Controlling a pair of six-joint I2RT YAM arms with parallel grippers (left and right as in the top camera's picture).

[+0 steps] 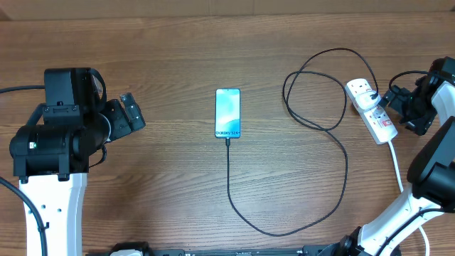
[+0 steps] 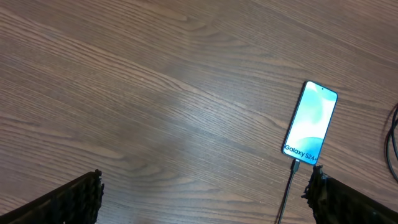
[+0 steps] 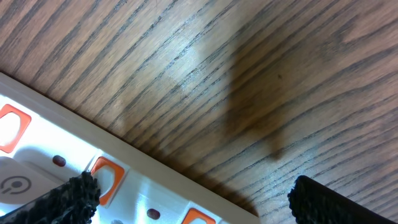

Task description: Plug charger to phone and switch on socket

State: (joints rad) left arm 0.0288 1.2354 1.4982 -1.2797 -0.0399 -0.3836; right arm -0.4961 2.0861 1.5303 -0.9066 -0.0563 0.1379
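Observation:
The phone point(image 1: 227, 112) lies at the table's middle, light blue screen up, and also shows in the left wrist view point(image 2: 311, 119). The black charger cable point(image 1: 231, 178) is plugged into its near end, runs forward, loops right and back to the white socket point(image 1: 371, 108) at the right, where its white plug sits. My left gripper point(image 1: 134, 114) is open and empty, left of the phone; the cable's connector point(image 2: 295, 167) shows near its right finger. My right gripper point(image 1: 395, 99) is open at the socket's right side. Its left finger rests by a red-marked switch point(image 3: 107, 177).
The socket's thick white cord point(image 1: 395, 167) runs forward along the right side, beside the right arm's base. The charger cable forms a wide loop point(image 1: 313, 85) between the phone and the socket. Both arm bases stand at the front corners.

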